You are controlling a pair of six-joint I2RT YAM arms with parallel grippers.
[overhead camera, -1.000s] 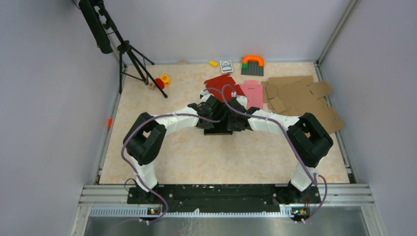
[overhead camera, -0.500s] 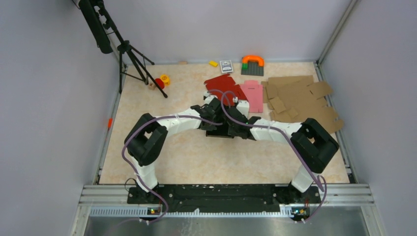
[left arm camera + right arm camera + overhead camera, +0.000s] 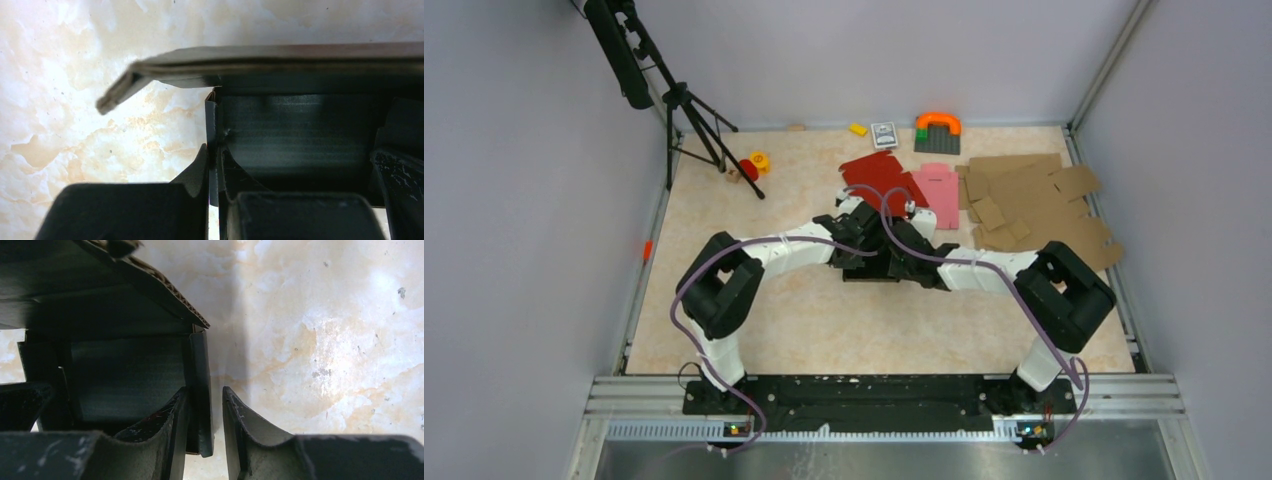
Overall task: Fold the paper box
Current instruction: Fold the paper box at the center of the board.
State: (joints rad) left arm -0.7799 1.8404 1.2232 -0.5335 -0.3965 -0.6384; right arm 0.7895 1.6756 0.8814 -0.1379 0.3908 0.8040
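**Desk:** What does the overhead give you?

**Me:** The big things. I see the marbled table (image 3: 804,330), one heap of brown cardboard (image 3: 1034,200) at the far right, and my two arms meeting mid-table over the one paper box (image 3: 869,271). Just beyond the box lie one red blank (image 3: 876,170) and one pink blank (image 3: 939,190). The wrists hide my fingers from up there.

**Desk:** And the wrist cameras?

**Me:** They show only the box, with a flap raised over its hollow. On the left one, my left gripper (image 3: 212,172) is clamped on an upright side wall. On the right one, my right gripper (image 3: 205,410) straddles the opposite wall with its jaws apart, and there is a gap at the outer finger.

**Desk:** Small stuff?

**Me:** It shows overhead only: one orange arch (image 3: 938,121), one card pack (image 3: 884,133) and one yellow block (image 3: 858,129).
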